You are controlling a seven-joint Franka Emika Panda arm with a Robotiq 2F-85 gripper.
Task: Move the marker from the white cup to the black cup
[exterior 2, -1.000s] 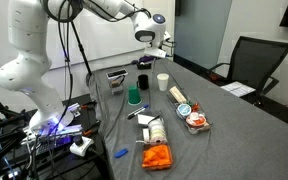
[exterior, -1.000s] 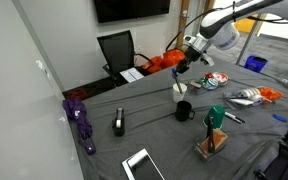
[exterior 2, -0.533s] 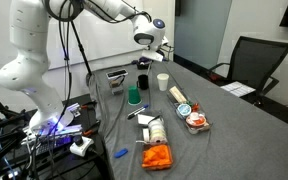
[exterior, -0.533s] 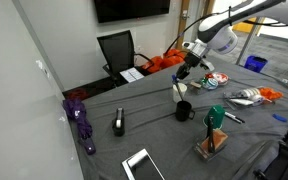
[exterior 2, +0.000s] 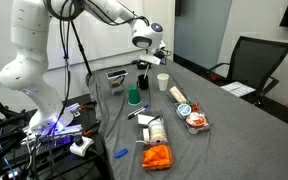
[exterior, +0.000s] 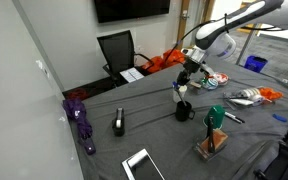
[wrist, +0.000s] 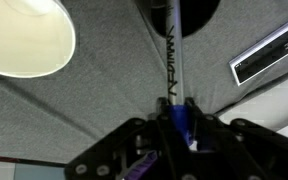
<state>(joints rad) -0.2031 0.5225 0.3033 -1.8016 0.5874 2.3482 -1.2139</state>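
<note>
Grey cloth table (exterior: 149, 122), black office chair (exterior: 117, 48) behind
Gripper (wrist: 181, 122) clenched the marker (wrist: 176, 60), which pointed to 12 o'clock at the black cup (wrist: 203, 6); white cup (wrist: 24, 35) at 10

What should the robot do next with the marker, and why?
Probably lower it straight down. In the wrist view the gripper is shut on the marker, whose tip points at the black cup; the white cup sits beside.
</note>
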